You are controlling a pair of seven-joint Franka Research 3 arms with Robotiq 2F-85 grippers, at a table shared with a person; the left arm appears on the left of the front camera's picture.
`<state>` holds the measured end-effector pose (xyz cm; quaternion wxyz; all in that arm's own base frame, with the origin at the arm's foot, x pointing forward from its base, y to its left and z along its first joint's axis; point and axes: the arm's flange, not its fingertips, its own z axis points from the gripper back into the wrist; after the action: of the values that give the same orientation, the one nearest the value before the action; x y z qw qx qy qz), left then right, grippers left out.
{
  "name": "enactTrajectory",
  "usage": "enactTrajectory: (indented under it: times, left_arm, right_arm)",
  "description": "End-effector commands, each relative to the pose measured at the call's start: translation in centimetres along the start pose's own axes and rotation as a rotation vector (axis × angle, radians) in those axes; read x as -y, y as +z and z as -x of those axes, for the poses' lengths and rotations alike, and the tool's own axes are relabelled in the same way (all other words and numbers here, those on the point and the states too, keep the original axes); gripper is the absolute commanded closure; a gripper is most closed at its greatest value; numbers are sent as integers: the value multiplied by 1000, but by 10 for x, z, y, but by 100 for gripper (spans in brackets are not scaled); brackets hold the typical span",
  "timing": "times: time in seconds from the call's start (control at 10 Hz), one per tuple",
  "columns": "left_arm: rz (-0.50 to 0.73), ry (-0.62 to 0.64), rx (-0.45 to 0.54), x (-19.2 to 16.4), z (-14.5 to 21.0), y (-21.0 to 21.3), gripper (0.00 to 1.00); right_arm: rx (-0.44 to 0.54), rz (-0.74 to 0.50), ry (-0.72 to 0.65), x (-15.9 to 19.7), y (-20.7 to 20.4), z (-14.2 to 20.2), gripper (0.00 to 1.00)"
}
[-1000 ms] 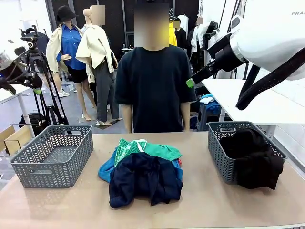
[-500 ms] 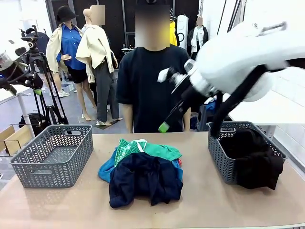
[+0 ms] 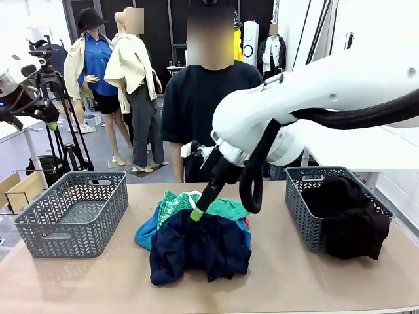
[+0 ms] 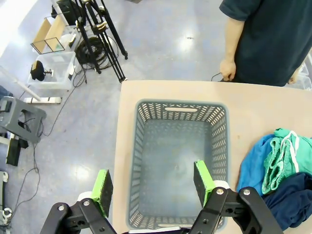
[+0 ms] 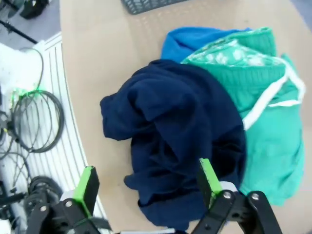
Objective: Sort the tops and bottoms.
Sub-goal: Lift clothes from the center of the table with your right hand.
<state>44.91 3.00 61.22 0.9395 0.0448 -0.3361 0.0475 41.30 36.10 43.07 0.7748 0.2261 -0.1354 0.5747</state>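
A clothes pile lies mid-table: dark navy trousers [image 3: 200,245] in front, green shorts [image 3: 219,207] with a white drawstring behind, a blue garment [image 3: 145,232] at the left. My right gripper [image 3: 196,213] hangs open just over the navy trousers' back edge; in its wrist view the right gripper [image 5: 148,183] straddles the navy trousers [image 5: 180,136] beside the green shorts [image 5: 265,112], holding nothing. A black garment [image 3: 350,222] spills from the right basket [image 3: 298,209]. My left gripper [image 4: 152,183] stands open and empty above the left basket [image 4: 140,146].
The left basket [image 3: 72,216] holds nothing. A person in a dark T-shirt [image 3: 209,111] stands at the table's far edge, one hand [image 4: 227,70] hanging by the edge. A camera tripod [image 3: 55,131] stands beyond the table's left end.
My right arm has swung down from the upper right, past the right basket, to the middle of the pile. The left gripper and the clothes have not moved.
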Motion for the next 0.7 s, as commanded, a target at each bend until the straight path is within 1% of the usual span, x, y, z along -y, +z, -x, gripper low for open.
enactTrajectory:
  times: [0.0,0.1,0.2,0.3,0.5,0.6]
  left_arm:
    - [-20,-11,-4,-2,1,1,13]
    - [-20,-11,-4,-2,1,1,13]
    - [-20,-11,-4,-2,1,1,13]
    - [-20,-11,-4,-2,1,1,13]
    - [-20,-11,-4,-2,1,1,13]
    - [-20,-11,-4,-2,1,1,13]
  right_arm:
    - [-54,-70,15,-5,-7,-9,0]
    - [-72,-83,20,-7,-20,-10,0]
    - [-100,-57,24,-7,-32,-10,0]
    - [-132,13,19,-5,-42,-9,0]
    - [-167,139,29,-5,-52,-6,0]
    - [-154,188,41,-5,-49,-6,0]
